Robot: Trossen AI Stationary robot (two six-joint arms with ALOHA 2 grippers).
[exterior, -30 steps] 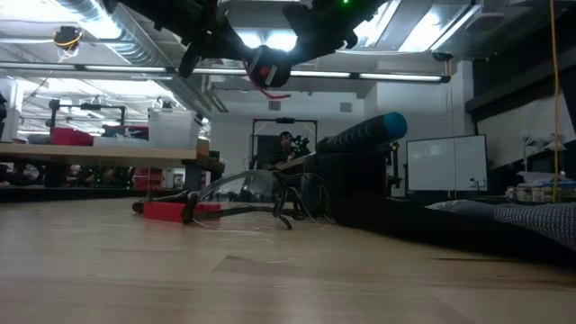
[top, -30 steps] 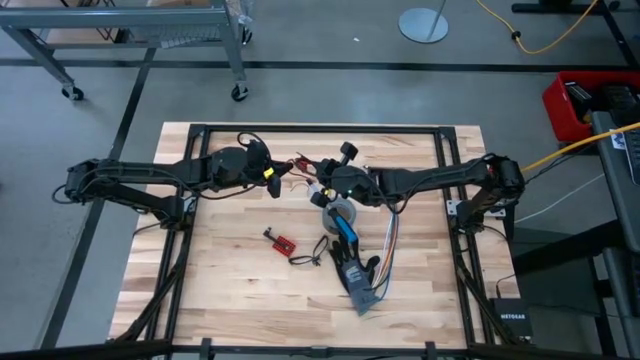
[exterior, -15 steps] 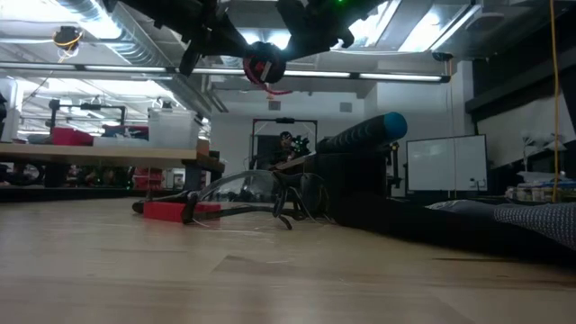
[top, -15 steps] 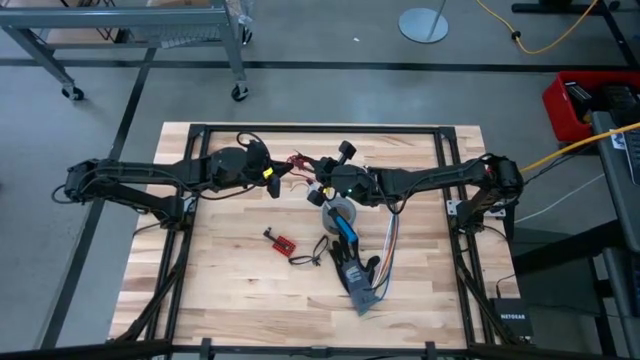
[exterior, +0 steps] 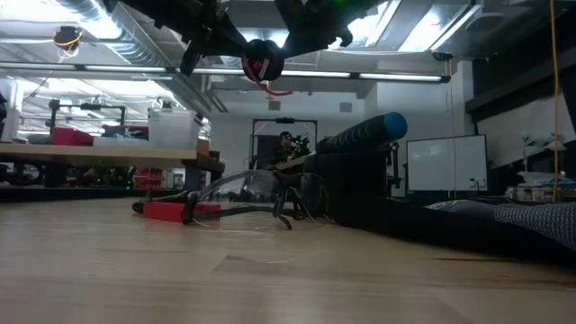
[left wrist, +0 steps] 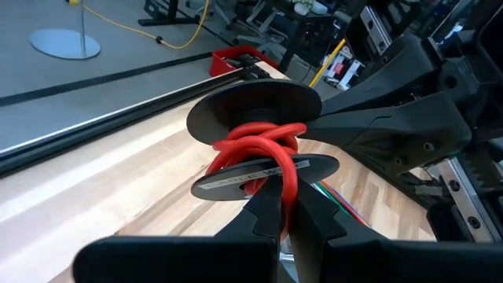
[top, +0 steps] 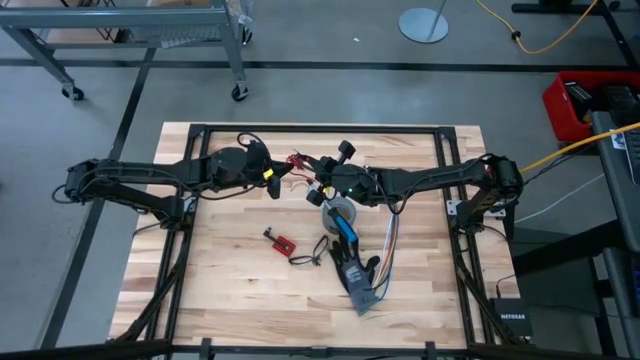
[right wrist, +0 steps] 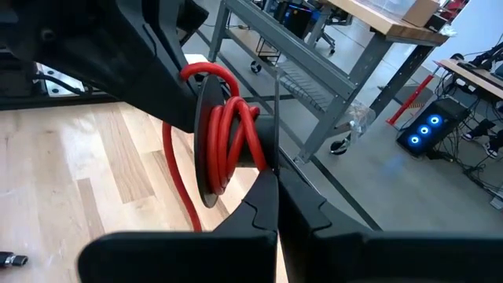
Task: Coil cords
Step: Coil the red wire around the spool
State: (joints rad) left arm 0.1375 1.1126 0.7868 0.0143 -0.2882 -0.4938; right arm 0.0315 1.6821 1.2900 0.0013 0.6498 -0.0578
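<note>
A red cord (left wrist: pixel 255 149) is wound several turns round a small black spool (left wrist: pixel 255 106), which is held in the air over the table's far middle (top: pixel 298 162), high in the low view (exterior: pixel 262 61). My left gripper (left wrist: pixel 287 206) comes at the spool from the table's left (top: pixel 286 171) and is shut on the cord. My right gripper (right wrist: pixel 277 182) comes at it from the right (top: pixel 316 182) and is shut at the spool's flange. One loose loop of cord (exterior: pixel 273 89) hangs below the spool. My left gripper pinches a strand of the red cord (left wrist: pixel 290 187) between its two fingers, just where it leaves the coil at the spool's nearer flange (left wrist: pixel 236 179). The fingers reach in nearly level from the table's left. The spool hangs clear of the table. My right gripper is shut on the rim of the spool's flange (right wrist: pixel 274 149), which shows edge-on right above the fingers; the fingers themselves hide the exact spot. They come nearly level from the table's right. A tail of cord (right wrist: pixel 174 177) hangs slack beside the coil.
On the table below lie a grey tape roll (top: pixel 340 211), a blue-handled tool (top: pixel 345 229), a grey pouch (top: pixel 357 283), multicoloured ribbon wires (top: pixel 389 243) and a small red board (top: pixel 283 241) with a short black wire. The table's left and near parts are bare wood.
My right gripper has tipped a little, and in the low view the spool with the cord has shifted slightly up and toward the left arm. My left gripper has kept still. Both grippers stay shut.
</note>
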